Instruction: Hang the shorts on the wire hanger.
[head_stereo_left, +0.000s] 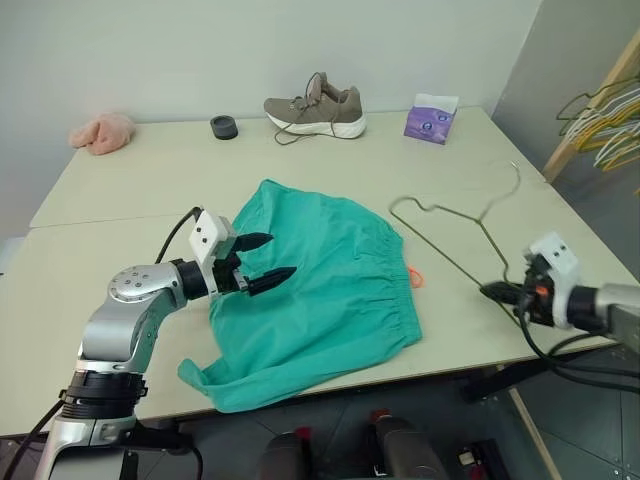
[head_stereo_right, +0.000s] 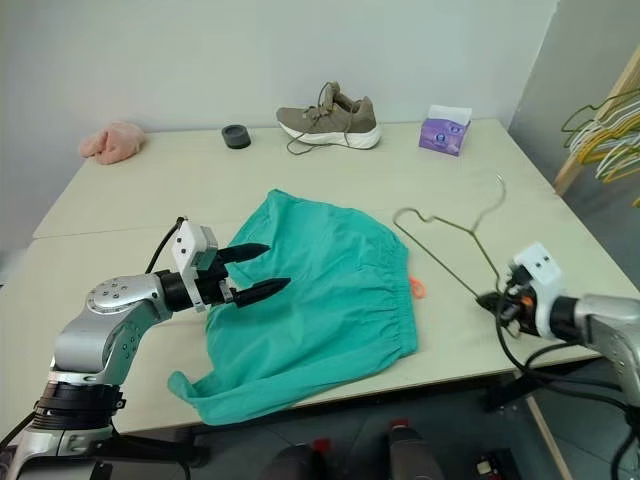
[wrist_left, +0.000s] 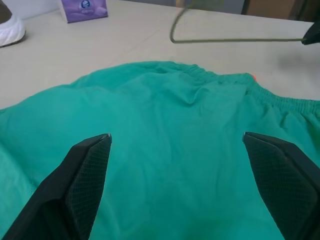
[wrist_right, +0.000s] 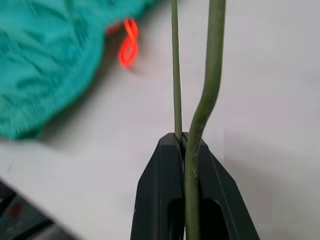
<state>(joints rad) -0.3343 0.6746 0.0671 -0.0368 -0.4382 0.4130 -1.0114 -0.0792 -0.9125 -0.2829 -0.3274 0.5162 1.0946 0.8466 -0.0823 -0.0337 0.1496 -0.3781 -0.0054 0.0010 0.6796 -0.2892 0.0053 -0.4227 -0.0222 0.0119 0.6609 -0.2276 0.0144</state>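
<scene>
The teal-green shorts (head_stereo_left: 320, 290) lie spread on the table, their gathered waistband toward the right with a small orange tag (head_stereo_left: 416, 275) beside it. My left gripper (head_stereo_left: 262, 262) hovers open just above the shorts' left part, its two black fingertips (wrist_left: 90, 165) wide apart with nothing between them. The dark olive wire hanger (head_stereo_left: 450, 225) stands tilted to the right of the shorts, hook (head_stereo_left: 510, 185) toward the far side. My right gripper (head_stereo_left: 500, 292) is shut on the wire hanger's near corner (wrist_right: 192, 135), close to the table's front right edge.
At the table's far side are a tan shoe (head_stereo_left: 315, 105), a black round object (head_stereo_left: 224, 126), a purple tissue pack (head_stereo_left: 431, 118) and a pink fluffy cloth (head_stereo_left: 102, 132). A wooden rack with yellow and pale-green hangers (head_stereo_left: 605, 115) stands off the table's right edge.
</scene>
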